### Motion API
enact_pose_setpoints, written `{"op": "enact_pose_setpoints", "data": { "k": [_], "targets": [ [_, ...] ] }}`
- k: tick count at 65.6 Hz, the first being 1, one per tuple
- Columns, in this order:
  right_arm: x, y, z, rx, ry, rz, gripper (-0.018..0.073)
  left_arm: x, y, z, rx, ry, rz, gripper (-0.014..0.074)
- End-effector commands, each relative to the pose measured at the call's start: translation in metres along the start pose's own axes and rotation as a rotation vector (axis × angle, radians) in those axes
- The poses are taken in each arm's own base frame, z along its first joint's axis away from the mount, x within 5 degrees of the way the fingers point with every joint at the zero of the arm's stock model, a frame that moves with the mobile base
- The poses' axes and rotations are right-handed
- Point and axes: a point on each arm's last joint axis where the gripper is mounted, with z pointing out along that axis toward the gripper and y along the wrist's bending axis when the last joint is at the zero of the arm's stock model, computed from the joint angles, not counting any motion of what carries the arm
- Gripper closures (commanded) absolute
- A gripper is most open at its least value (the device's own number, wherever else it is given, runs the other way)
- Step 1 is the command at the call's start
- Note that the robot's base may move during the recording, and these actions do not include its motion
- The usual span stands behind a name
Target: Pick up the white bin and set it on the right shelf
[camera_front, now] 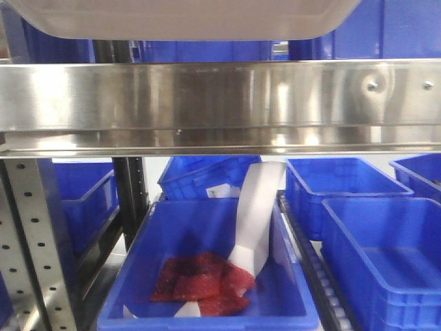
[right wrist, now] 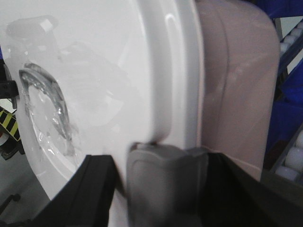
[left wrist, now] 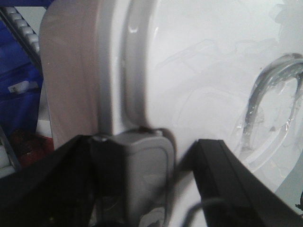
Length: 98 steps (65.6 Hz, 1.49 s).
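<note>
The white bin (camera_front: 186,17) hangs at the top of the front view, its pale underside just above the right shelf's shiny steel front rail (camera_front: 220,103). In the left wrist view the bin (left wrist: 199,71) fills the frame, glossy lid on the right and pinkish wall on the left. My left gripper (left wrist: 142,153) is shut on its rim, astride a grey latch (left wrist: 142,179). In the right wrist view the bin (right wrist: 118,71) is seen mirrored, and my right gripper (right wrist: 163,161) is shut on the opposite rim around another grey latch (right wrist: 165,189).
Below the rail sit several blue crates; the nearest crate (camera_front: 138,303) holds red pieces (camera_front: 203,283) and a white strip (camera_front: 258,207). More crates (camera_front: 382,255) stand to the right beside a roller track (camera_front: 320,276). A perforated grey upright (camera_front: 31,241) stands at the left.
</note>
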Motion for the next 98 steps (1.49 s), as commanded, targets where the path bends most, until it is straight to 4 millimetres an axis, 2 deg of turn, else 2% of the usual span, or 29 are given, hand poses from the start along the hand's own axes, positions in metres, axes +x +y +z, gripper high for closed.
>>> {"op": "enact_pose_setpoints", "data": {
  "k": [1,68,77,98],
  "targets": [
    [-0.0132,0.0284,-0.0077,-0.180,-0.085,0.023,0.0130,-0.0155,-0.0228,-0.0084,0.130,-0.113,-0.007,0.0314],
    [-0.0132,0.0284,-0.0077,-0.180,-0.085,0.023,0.0130,-0.0155,-0.0228,-0.0084,0.130,-0.113,-0.007,0.0314],
    [-0.0132,0.0284,-0.0077,-0.180,-0.085,0.023,0.0130,-0.0204,-0.0213,-0.0089,0.115,-0.167,-0.025,0.0314],
    [-0.0132,0.0284,-0.0077,-0.180,-0.085,0.023,0.0130,-0.0205,-0.0213,-0.0089,0.115,-0.167,-0.025,0.0314]
  ]
}}
